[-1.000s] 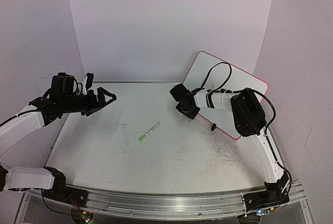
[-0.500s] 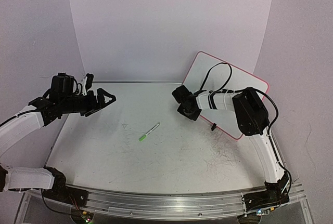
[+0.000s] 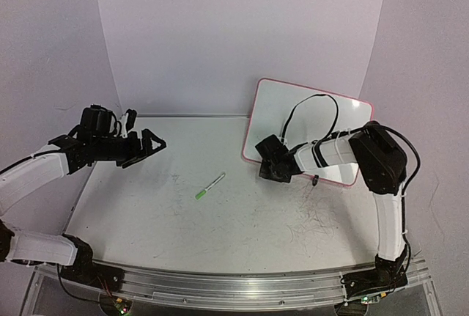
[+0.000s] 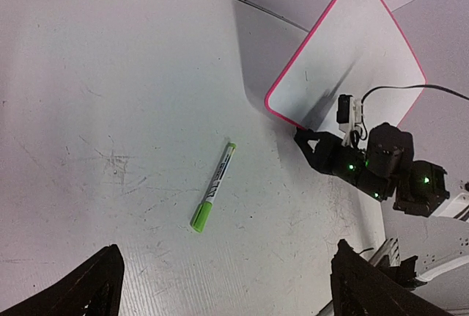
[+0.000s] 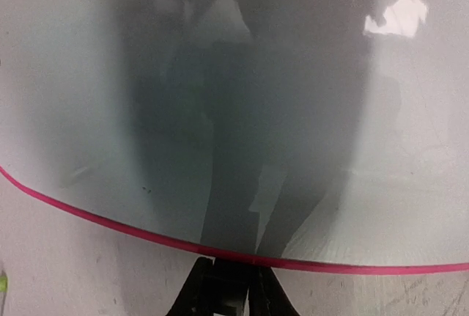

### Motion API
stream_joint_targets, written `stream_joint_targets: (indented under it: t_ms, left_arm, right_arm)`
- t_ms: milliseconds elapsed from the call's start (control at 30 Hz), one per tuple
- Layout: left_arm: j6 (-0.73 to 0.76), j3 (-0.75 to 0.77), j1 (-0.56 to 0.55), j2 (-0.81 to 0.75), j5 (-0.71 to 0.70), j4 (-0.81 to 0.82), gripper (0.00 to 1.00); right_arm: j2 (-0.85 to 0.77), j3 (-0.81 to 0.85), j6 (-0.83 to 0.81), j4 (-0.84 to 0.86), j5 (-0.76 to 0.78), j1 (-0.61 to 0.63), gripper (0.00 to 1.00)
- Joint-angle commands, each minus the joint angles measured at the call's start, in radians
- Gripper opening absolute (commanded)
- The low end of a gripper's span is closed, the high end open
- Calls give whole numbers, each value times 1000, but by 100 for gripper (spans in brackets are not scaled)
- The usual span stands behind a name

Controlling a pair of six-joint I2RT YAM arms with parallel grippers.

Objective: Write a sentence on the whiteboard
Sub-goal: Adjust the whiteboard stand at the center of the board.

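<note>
1. The whiteboard [image 3: 275, 114] stands at the back right of the table [image 3: 146, 206], tipped up on its lower long edge with its face towards the arms. Its thin pink-red rim [image 5: 110, 222] runs all round.
2. The right end effector [image 3: 272, 163] is at that lower edge, towards the board's left corner. In the right wrist view its fingers [image 5: 220, 287] are pinched narrowly on the rim, so it is holding the board.
3. A small black clip foot [image 3: 314, 179] sits on the lower rim, just to the right of the grip.
4. The glossy face shows a dark reflection of the arm and one bright patch of glare (seen close up from the right wrist).
5. The left end effector [image 3: 150, 144] hangs over the back left of the table, well apart from the board. Its fingers are spread wide and hold nothing.
6. A green marker [image 3: 210, 185] lies flat on the scuffed table near the middle, between the two arms, with nothing touching it.
</note>
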Motion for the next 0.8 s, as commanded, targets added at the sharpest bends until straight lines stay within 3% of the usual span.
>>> stream_joint_targets:
  t_ms: [0,433,767]
  left_arm:
    - [23,60,-3,14,-23,12,99]
    - [-2,53,-3,60,-23,16,99]
    - [-23,30,-18,121,-12,34,99]
  right_arm:
    - [-136,-149,-143,128,-93,72,4]
    - [-334,-468,-199,284,-119,187,0]
    - [-393,-564,-42,281,-82,295,0]
